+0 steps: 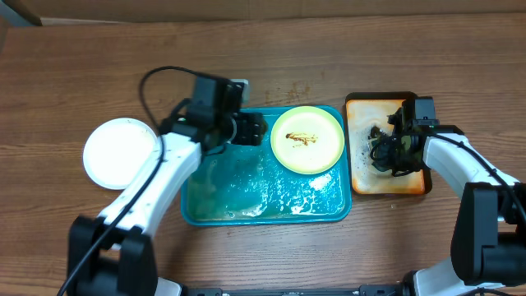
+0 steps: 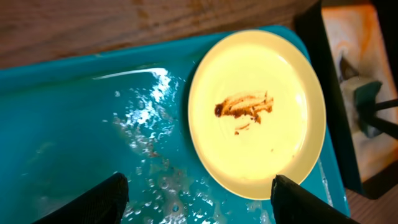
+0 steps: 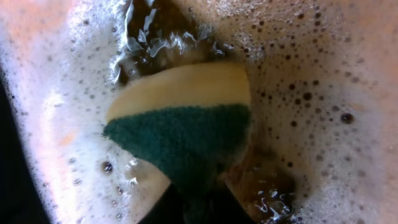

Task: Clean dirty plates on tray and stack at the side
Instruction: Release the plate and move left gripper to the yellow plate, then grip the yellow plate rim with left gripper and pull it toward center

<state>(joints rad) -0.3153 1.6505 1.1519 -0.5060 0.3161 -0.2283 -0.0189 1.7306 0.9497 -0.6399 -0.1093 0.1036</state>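
A pale yellow-green plate (image 1: pixel 307 139) with a brown smear lies at the right end of the wet teal tray (image 1: pixel 238 193). It also shows in the left wrist view (image 2: pixel 258 112), on the tray (image 2: pixel 74 118). White plates (image 1: pixel 121 152) sit stacked on the table left of the tray. My left gripper (image 1: pixel 255 129) is open and empty above the tray, just left of the yellow-green plate; its fingertips (image 2: pixel 199 198) are spread wide. My right gripper (image 1: pixel 386 140) is over the orange tray and is shut on a green and yellow sponge (image 3: pixel 180 118) in soapy water.
The orange, dark-rimmed tray (image 1: pixel 362 177) of foamy water (image 3: pixel 323 68) stands right of the teal tray. Water drops and suds cover the teal tray floor (image 2: pixel 149 162). A black cable (image 1: pixel 152 82) loops behind the left arm. Bare wooden table lies all around.
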